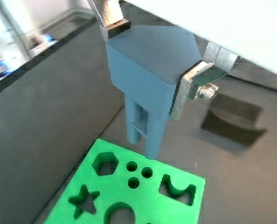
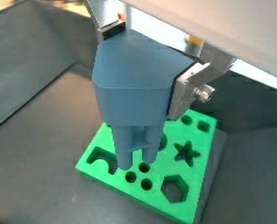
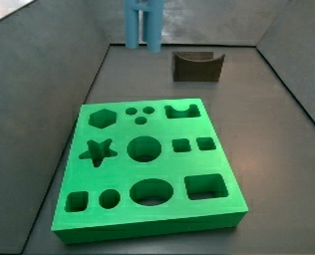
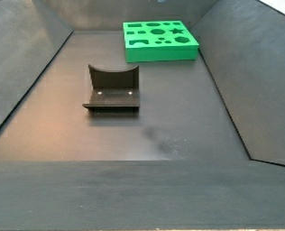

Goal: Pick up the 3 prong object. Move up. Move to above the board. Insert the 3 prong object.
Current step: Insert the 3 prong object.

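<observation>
On the dark floor lies the board (image 3: 147, 169), flat, w/ a brown U-block (image 3: 196, 65) well apart at its 1 o'clock in a side view. Above the board's edge, the gripper (image 2: 147, 57) is clamped on the prong piece (image 2: 135, 87), prongs pointing down, clear of the holes.

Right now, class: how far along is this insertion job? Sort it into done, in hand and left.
Done: the gripper has picked up the 3 prong object. In hand: carrying it high above the board in both wrist views. Left: inserting the prongs; the holes show empty in a side view.
</observation>
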